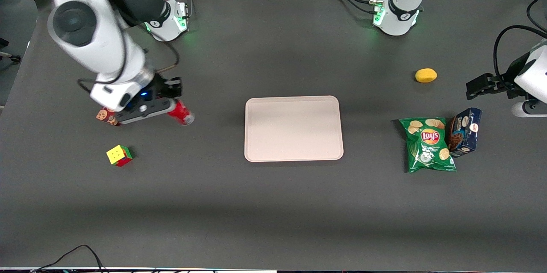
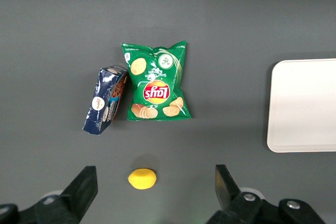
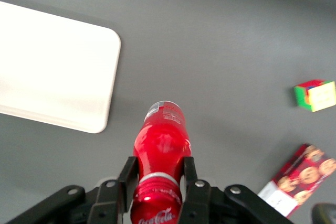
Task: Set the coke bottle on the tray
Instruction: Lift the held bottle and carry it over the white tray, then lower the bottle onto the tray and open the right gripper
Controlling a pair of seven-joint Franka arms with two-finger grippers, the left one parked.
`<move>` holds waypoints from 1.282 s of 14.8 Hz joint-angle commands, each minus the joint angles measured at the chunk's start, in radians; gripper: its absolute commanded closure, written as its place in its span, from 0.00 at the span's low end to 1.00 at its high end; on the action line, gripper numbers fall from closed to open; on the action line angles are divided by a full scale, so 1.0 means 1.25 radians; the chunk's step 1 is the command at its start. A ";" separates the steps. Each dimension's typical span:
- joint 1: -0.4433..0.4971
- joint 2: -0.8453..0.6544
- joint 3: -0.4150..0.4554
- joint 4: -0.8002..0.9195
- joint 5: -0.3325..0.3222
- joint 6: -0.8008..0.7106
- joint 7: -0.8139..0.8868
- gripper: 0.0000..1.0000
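Dark grey counter, cluttered only at its ends. Hand at the working arm's end, fingers clamped on the bottle around its narrow neck, body sticking out tilted toward the tray. Bottle apparently off the counter, though how far is hard to judge. Near the hand: red cookie box just beside, cube nearer the front camera. Tray at mid-counter, bare, well apart from the bottle. Best to carry level toward the tray's middle, lower until the base touches inside the rim, then release gently to avoid rolling.
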 commanded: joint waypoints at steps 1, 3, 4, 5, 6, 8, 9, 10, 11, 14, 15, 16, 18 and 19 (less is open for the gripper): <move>0.166 0.041 -0.103 0.067 0.065 -0.012 0.155 1.00; 0.192 0.075 -0.102 0.091 0.086 0.009 0.220 1.00; 0.197 0.092 -0.099 0.095 0.087 0.028 0.244 1.00; 0.198 0.108 -0.095 0.096 0.091 0.048 0.253 1.00; 0.198 0.125 -0.082 0.094 0.102 0.077 0.253 1.00; 0.198 0.171 -0.067 0.094 0.105 0.132 0.254 1.00; 0.202 0.197 -0.063 0.094 0.105 0.161 0.254 1.00; 0.203 0.223 -0.062 0.093 0.105 0.194 0.254 1.00; 0.203 0.246 -0.062 0.093 0.104 0.221 0.254 1.00; 0.213 0.299 -0.062 0.093 0.099 0.287 0.255 1.00; 0.213 0.315 -0.062 0.093 0.099 0.296 0.255 1.00; 0.213 0.329 -0.062 0.093 0.098 0.304 0.255 1.00; 0.213 0.348 -0.062 0.093 0.096 0.309 0.254 1.00; 0.213 0.357 -0.062 0.094 0.096 0.309 0.254 1.00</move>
